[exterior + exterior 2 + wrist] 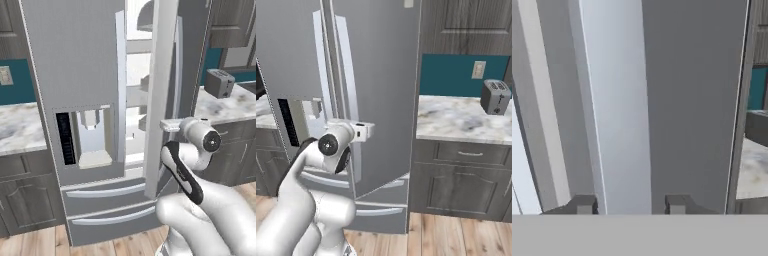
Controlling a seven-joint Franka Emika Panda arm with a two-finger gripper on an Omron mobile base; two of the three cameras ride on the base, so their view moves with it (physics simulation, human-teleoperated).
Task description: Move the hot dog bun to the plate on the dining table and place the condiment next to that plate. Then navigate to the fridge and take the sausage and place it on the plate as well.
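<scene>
The silver-grey fridge [80, 75] stands straight ahead. Its right door [161, 100] is ajar, and white shelves [136, 95] show in the gap. My gripper [631, 204] is at the vertical handle [619, 125] of that door [381, 100], one finger tip on each side, still open. From the right base view, the hand [365, 131] sits against the door's front at mid height. The sausage is hidden. The hot dog bun, plate, condiment and dining table are out of view.
The left door carries a dispenser recess [85, 135], with two drawers [107, 200] below. Marble counters over grey cabinets flank the fridge [20, 125] [466, 120]. A toaster [495, 97] stands on the right counter. The floor is wood.
</scene>
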